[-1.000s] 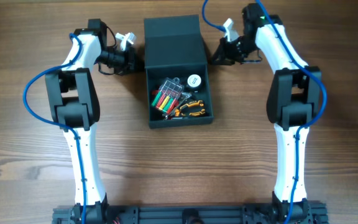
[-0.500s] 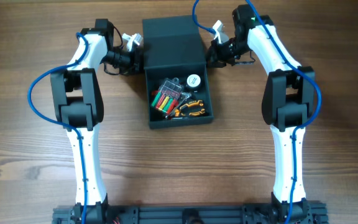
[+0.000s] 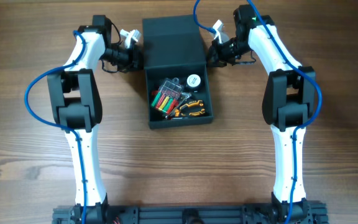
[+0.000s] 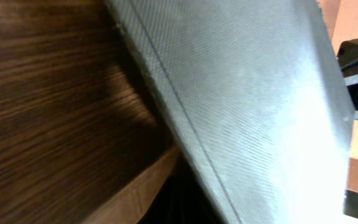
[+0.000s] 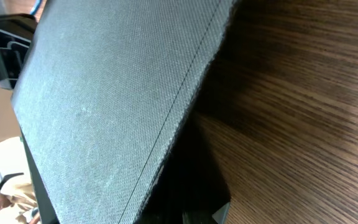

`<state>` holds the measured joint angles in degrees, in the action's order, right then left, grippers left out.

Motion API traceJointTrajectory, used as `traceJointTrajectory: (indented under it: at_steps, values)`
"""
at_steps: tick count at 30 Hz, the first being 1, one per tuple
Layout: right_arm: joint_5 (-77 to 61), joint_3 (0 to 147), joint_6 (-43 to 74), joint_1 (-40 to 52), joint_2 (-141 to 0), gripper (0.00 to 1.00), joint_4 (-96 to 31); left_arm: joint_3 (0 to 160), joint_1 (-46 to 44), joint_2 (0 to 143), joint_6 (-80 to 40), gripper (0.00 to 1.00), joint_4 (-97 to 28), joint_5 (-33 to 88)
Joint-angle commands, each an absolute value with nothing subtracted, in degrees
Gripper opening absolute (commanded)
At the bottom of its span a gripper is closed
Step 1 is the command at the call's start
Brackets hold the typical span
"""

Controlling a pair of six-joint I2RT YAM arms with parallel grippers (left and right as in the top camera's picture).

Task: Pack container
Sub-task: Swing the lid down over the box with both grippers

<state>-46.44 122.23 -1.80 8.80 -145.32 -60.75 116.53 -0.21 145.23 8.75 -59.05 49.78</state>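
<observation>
Overhead: container long axis top-to-bottom, lid uppermost

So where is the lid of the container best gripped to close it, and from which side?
Probably its two free side edges, each arm from its own side. The lid is a thin flap folded back behind the open container, hinged along the rear rim, so those edges are exposed. The left gripper and right gripper are beside them.
</observation>
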Motion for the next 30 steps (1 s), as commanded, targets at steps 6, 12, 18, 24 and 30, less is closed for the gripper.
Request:
traceJointTrajectory:
  at_steps: [6,12,18,24,30]
  values:
    - [-54.46,122.26,-3.27,8.38,-145.73,0.04,-56.95,116.38,-0.23,141.62,9.85,0.04,-58.96,50.72]
    - [-61.45,122.26,-3.27,7.75,-145.73,0.04,-54.19,116.38,-0.27,141.43,9.87,0.04,-59.13,50.70]
    - [-63.86,122.26,-4.08,7.68,-145.73,0.04,-54.04,116.38,-0.27,139.68,9.87,0.04,-58.98,50.43]
    - [-65.04,122.26,-4.34,7.64,-145.60,0.04,-54.43,116.38,-0.27,137.32,9.87,0.04,-59.61,50.28]
    - [-64.47,122.80,-4.49,7.46,-144.57,0.04,-55.31,116.38,-0.30,134.06,9.87,0.04,-59.90,50.02]
